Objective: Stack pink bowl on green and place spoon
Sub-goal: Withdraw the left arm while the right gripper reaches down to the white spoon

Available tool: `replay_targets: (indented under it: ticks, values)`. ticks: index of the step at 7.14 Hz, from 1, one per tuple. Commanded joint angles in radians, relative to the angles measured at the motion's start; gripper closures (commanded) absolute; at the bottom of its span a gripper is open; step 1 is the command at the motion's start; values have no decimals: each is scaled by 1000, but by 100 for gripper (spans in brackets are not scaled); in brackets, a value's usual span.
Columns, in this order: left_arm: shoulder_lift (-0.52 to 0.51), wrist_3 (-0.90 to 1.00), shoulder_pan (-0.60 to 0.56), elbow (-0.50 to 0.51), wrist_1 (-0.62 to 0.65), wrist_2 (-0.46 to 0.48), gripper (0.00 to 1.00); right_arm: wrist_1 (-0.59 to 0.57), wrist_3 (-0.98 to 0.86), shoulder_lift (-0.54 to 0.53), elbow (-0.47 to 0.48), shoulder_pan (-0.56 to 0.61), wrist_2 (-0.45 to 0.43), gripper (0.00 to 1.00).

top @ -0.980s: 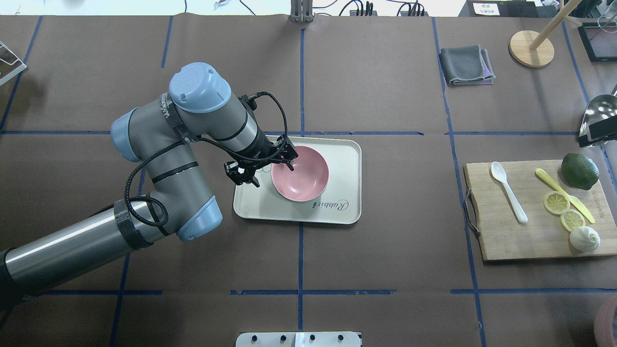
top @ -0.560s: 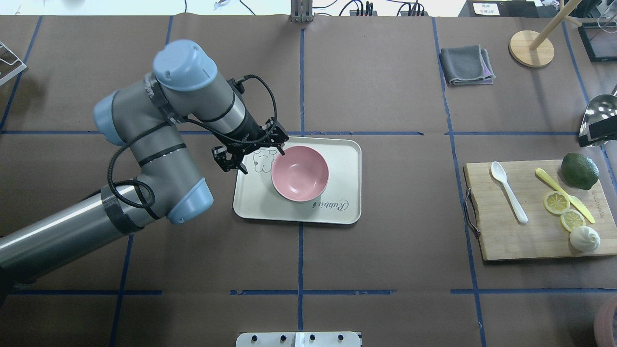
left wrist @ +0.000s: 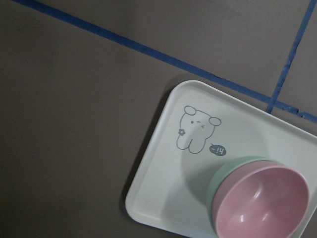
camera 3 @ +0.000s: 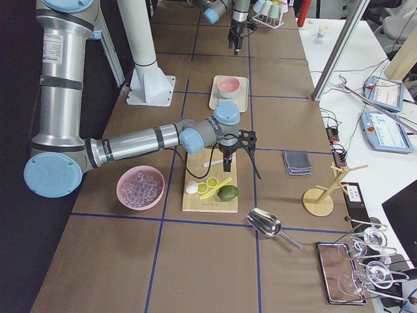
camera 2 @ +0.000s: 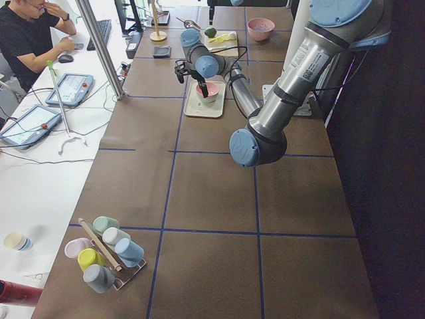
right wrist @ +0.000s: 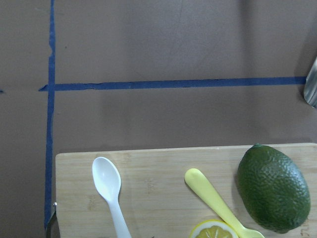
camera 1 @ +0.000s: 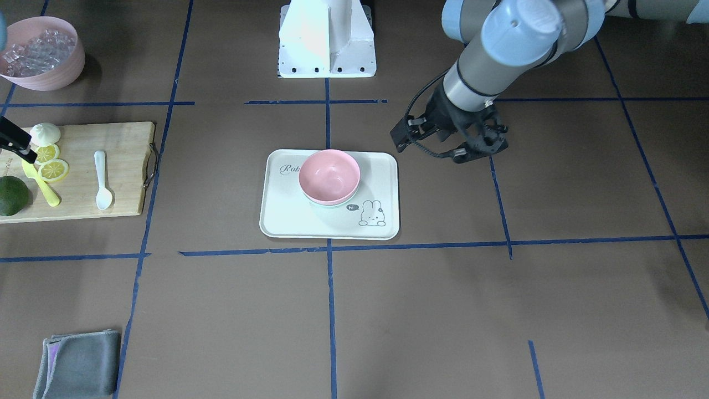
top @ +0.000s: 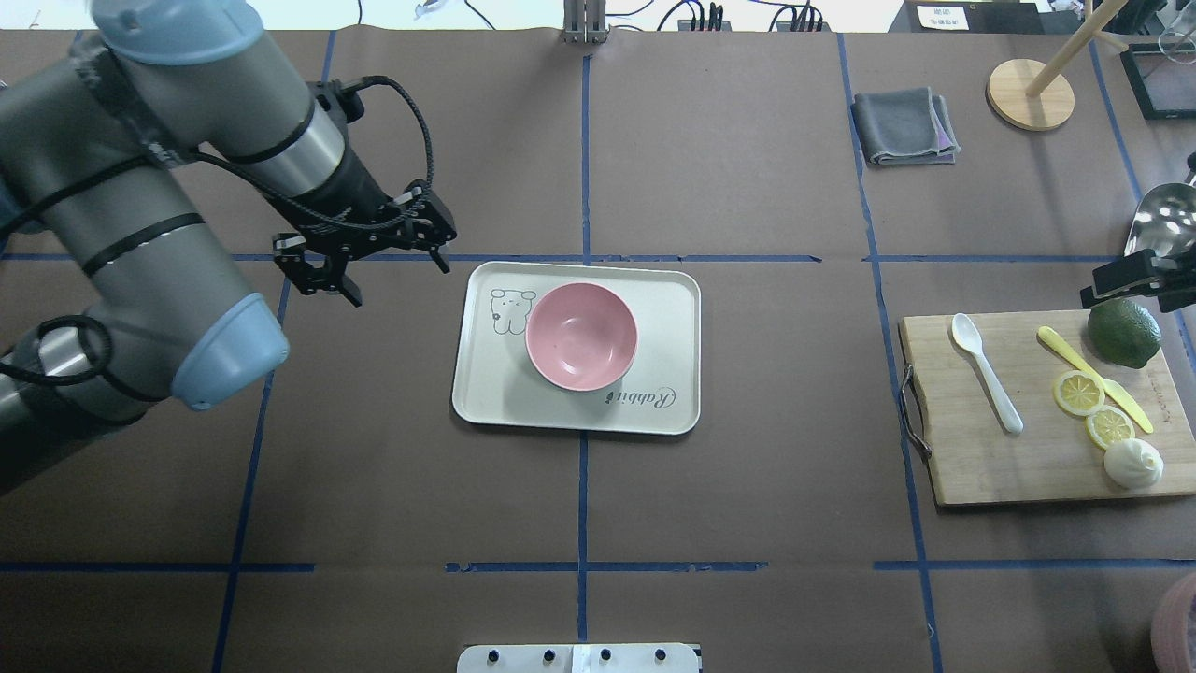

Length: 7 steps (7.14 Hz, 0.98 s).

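The pink bowl (top: 581, 336) sits nested in the green bowl, whose rim shows just under it in the front view (camera 1: 327, 204) and the left wrist view (left wrist: 218, 174). Both stand on the cream rabbit tray (top: 654, 411). My left gripper (top: 402, 283) is open and empty, raised off the tray's far left corner. The white spoon (top: 986, 374) lies on the wooden cutting board (top: 981, 458), also seen in the right wrist view (right wrist: 110, 191). My right gripper (top: 1135, 279) hovers at the board's far right corner, by the avocado (top: 1123, 331); it looks open and empty.
On the board lie a yellow knife (top: 1093, 379), lemon slices (top: 1079, 393) and a white bun (top: 1132, 463). A grey cloth (top: 904, 126), a wooden stand (top: 1030, 93) and a metal scoop (top: 1163, 215) are at far right. A pink bowl of ice (camera 1: 39, 50) stands near the robot base.
My left gripper has let go of the pink bowl's rim and pulled back to the left, off the tray. My right gripper has barely moved over the board's corner.
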Motion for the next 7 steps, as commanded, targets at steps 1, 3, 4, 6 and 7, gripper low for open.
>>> replay_targets:
  ticks: [1,3,4,6,7]
  values:
    - [53,41,-29,-87,49,-1,0,11,48,10,-4,-119,-77,0]
    - [80,102,-65,-109,53,-2,0,33,108,18,-7,-197,-117,0]
    - [106,108,-75,-122,61,-2,0,33,111,25,-11,-219,-126,0]
    - [119,253,-85,-164,155,-1,0,34,111,54,-56,-247,-143,0]
    - [164,325,-94,-205,191,2,0,33,111,76,-79,-250,-146,0]
